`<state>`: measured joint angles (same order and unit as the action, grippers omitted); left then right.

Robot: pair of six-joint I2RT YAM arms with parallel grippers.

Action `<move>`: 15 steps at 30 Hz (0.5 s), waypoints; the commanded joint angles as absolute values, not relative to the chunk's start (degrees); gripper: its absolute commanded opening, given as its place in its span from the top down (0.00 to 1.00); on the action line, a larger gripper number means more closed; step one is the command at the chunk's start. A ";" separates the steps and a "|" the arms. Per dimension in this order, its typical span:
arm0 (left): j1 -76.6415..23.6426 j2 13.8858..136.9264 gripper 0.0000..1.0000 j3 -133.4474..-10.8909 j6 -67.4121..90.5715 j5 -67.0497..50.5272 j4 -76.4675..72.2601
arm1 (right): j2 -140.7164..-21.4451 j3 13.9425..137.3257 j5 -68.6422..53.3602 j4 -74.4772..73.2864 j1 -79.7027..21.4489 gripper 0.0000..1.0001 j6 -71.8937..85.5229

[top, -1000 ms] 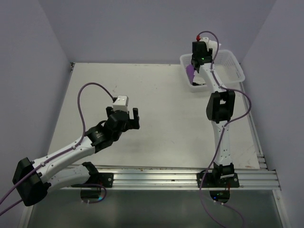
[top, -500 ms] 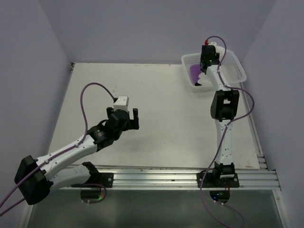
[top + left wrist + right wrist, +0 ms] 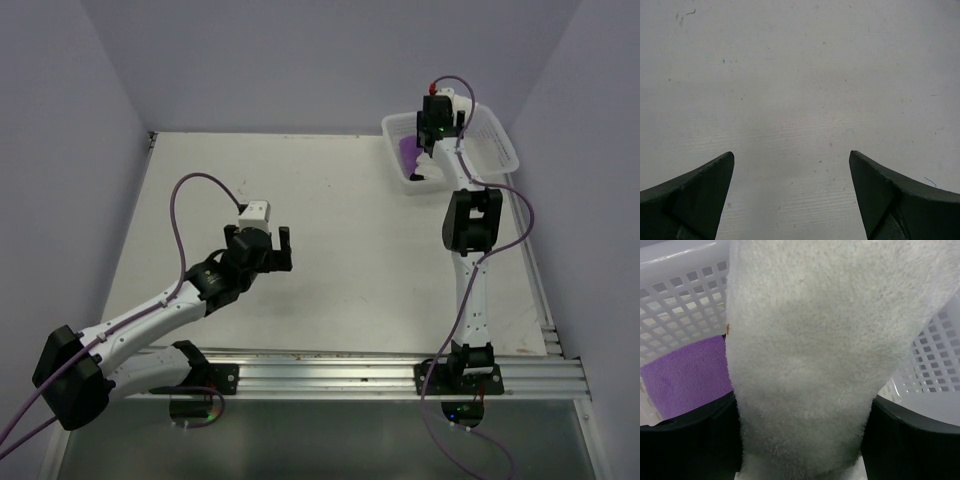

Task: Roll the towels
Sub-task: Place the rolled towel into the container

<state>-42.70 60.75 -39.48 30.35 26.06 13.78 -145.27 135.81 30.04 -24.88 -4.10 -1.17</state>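
right gripper (image 3: 800, 440) opens to let go of the bunched white towel (image 3: 805, 340) inside the perforated basket (image 3: 680, 295), with the purple towel (image 3: 687, 372) just beside it. left gripper (image 3: 791, 195) gapes wide above the table (image 3: 790, 75). as the pinch slackens, the bundle may unravel or flop onto the purple towel.

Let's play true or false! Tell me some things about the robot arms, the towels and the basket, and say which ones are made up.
1. The purple towel lies inside the basket. True.
2. The left end effector is holding a towel. False: it is open over the bare table, with nothing between its jaws.
3. The white towel sits between the jaws of the right end effector. True.
4. The basket stands in the middle of the table. False: it stands at the far right corner.
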 commanded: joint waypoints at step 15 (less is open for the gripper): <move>-41.92 57.83 0.00 -39.90 28.92 24.61 12.04 | -128.33 109.80 25.75 -2.93 -4.39 0.01 10.28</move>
<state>-42.37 59.31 -39.48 30.33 25.30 13.80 -135.39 115.66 27.66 -14.26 -4.08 6.24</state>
